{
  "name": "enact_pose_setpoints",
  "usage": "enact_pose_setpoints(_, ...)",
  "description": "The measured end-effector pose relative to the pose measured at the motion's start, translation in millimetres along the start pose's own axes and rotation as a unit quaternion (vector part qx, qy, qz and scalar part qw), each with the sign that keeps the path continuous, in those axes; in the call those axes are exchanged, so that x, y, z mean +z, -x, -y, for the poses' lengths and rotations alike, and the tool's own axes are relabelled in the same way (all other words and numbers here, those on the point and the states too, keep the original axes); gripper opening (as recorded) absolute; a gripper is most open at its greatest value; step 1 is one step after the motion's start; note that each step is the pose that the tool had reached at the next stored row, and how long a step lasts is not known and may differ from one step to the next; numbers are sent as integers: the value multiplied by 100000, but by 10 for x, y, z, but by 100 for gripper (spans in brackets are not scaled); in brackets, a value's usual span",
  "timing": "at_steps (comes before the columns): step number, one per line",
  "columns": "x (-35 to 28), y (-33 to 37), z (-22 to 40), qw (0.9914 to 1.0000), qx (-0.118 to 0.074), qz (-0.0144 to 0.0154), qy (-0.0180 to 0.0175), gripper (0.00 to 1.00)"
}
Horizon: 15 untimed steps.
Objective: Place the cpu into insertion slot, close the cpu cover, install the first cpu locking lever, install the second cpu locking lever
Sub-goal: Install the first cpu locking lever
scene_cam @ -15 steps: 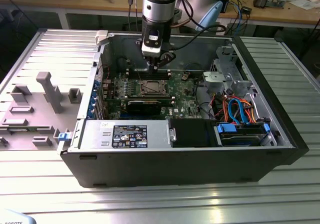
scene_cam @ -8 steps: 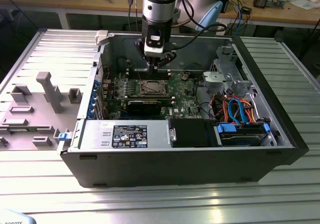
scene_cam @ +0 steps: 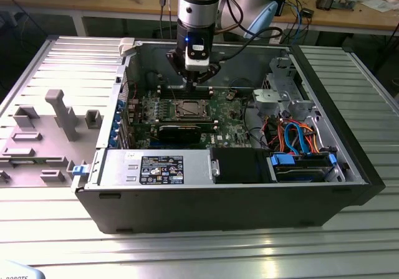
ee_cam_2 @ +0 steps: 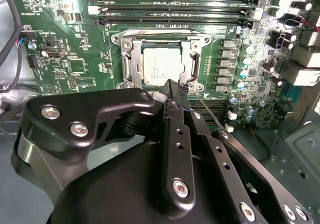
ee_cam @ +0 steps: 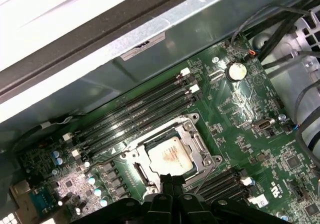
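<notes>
The cpu (ee_cam_2: 161,66) (ee_cam: 170,156), a silvery square chip, lies in the insertion slot (scene_cam: 189,109) on the green motherboard. The cpu cover (ee_cam_2: 131,66) (ee_cam: 198,143) lies flat around it, with the chip showing through its window. My gripper (ee_cam_2: 176,87) (ee_cam: 171,180) (scene_cam: 194,80) hangs just above the socket's edge, its black fingers pressed together with nothing seen between them. In both wrist views a thin wire locking lever (ee_cam_2: 207,109) (ee_cam: 205,181) slants out from the socket corner beside the fingertips. Another lever (ee_cam_2: 165,35) runs along the socket's far side.
Long black memory slots (ee_cam_2: 175,6) (ee_cam: 135,116) flank the socket. The open computer case (scene_cam: 206,198) holds a black graphics card (scene_cam: 179,131), a drive cage (scene_cam: 280,95) and blue and orange cables (scene_cam: 299,136). Grey fixtures (scene_cam: 59,114) stand on the table at the exterior view's left.
</notes>
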State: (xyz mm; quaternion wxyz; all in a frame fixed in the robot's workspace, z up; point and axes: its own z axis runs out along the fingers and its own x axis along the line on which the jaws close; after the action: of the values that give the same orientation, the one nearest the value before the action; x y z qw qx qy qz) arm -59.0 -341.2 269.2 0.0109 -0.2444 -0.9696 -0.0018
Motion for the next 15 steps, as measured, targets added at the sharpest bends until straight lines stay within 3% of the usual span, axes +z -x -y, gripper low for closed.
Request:
enact_pose_setpoints(3, -1, 0, 0, 99994, -1074, 3, -31, 11)
enact_pose_setpoints(5, 0, 0, 0, 99957, -2923, 6, -67, 11)
enact_pose_setpoints(7, 0, 0, 0, 99809, -6179, 10, -138, 11)
enact_pose_setpoints(8, 0, 0, 1, 99762, -6888, 18, -153, 11)
enact_pose_setpoints(15, 0, -1, 1, 99737, -7251, 19, -157, 11)
